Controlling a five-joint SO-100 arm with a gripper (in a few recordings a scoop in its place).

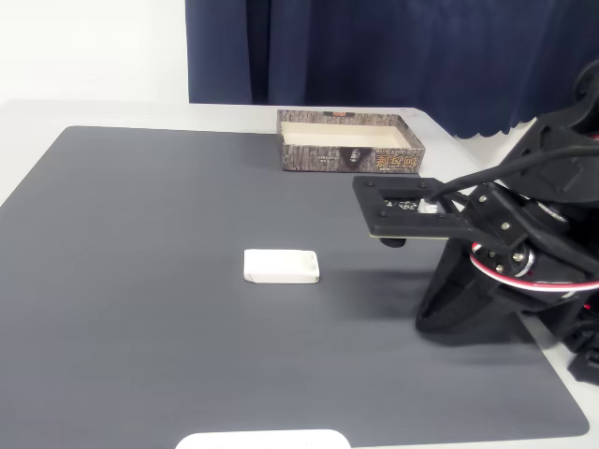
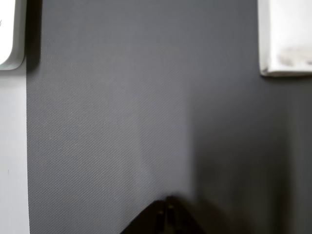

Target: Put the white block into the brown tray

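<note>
White block (image 1: 281, 266): lies flat on dark grey mat (image 1: 168, 281), near its middle, long axis left-right in fixed view, touched by nothing; wrist view shows one corner (image 2: 285, 39) at upper right. Brown tray (image 1: 348, 154): at mat's far edge, well apart from block. Gripper (image 2: 166, 217): jaws meet at a point in wrist view, closed on nothing. Desk (image 1: 94, 112): white

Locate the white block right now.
In the fixed view, the white block lies flat mid-mat, left of the arm and nearer the camera than the brown tray.
</note>
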